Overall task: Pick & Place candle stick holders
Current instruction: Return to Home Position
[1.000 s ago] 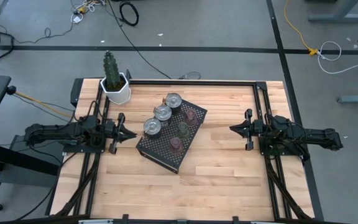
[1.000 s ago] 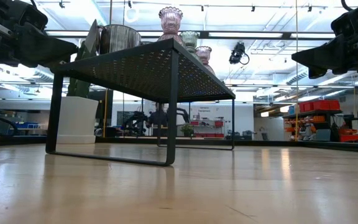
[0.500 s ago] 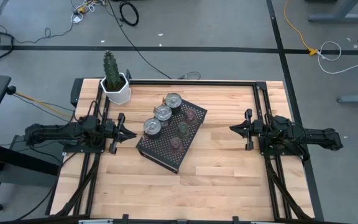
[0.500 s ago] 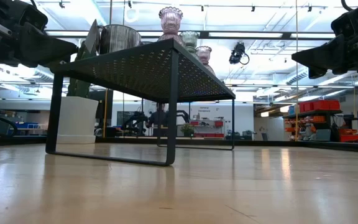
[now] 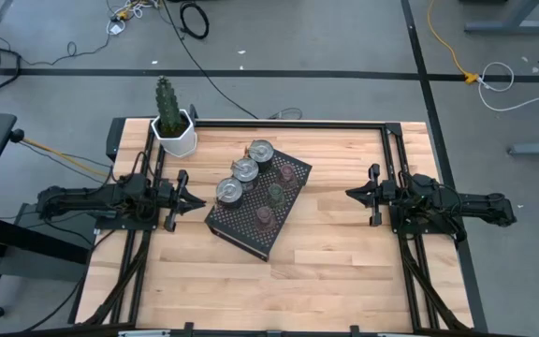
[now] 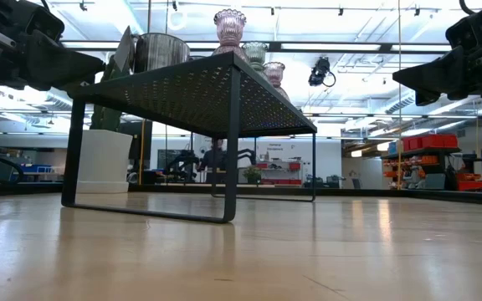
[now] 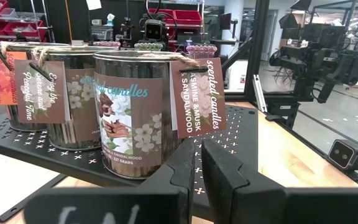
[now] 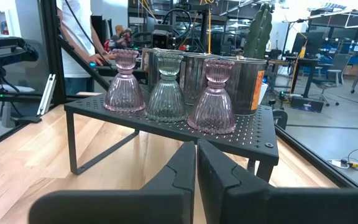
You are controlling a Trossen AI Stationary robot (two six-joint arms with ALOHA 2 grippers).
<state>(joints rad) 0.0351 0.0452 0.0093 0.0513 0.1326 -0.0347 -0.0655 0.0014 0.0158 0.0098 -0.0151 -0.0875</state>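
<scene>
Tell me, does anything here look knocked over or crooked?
Nothing tipped or spilled: three silver candle tins and three ribbed glass holders stand upright on the black perforated metal shelf, which sits skewed to the wooden table's edges.

silver tins (image 5: 244, 170): three, upright, row on black shelf (image 5: 240, 229), left | glass holders (image 5: 275, 194): pink-green-pink, upright, row alongside, right

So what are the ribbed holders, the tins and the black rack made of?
The holders look like tinted, ribbed glass, see-through pink and greenish. The tins seem shiny metal with paper labels. The rack looks like black-painted perforated metal.
</scene>
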